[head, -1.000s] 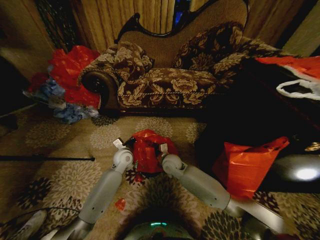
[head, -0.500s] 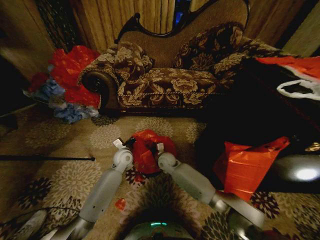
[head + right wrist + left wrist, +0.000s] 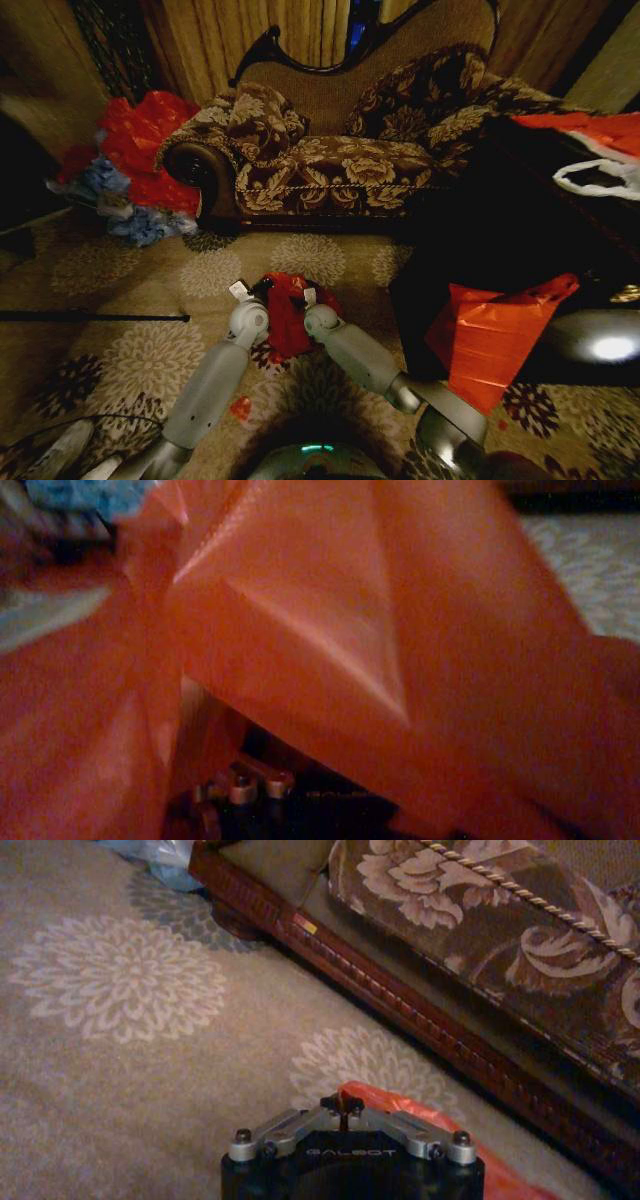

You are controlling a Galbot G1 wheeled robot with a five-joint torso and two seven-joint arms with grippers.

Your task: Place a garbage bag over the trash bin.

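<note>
The crinkly deep-red garbage bag (image 3: 288, 315) is bunched on the carpet right in front of me, between my two wrists. My left gripper (image 3: 243, 291) is at the bag's left edge. In the left wrist view its fingertips (image 3: 342, 1102) are shut together, with an edge of the bag (image 3: 410, 1114) running out from them. My right gripper (image 3: 308, 294) is pressed against the bag's right side. In the right wrist view the red sheet (image 3: 350, 630) rises straight from that gripper (image 3: 248, 786) and drapes over it. The trash bin is hidden under the bag and arms.
A floral sofa (image 3: 330, 160) stands close behind the bag. A heap of red and blue bags (image 3: 135, 170) lies at its left end. A larger orange-red bag (image 3: 490, 335) leans on dark furniture to my right. A thin black rod (image 3: 100, 317) lies on the carpet at left.
My right gripper has swung left towards the left one, squeezing the garbage bag into a narrower bunch. The left arm has barely moved.
</note>
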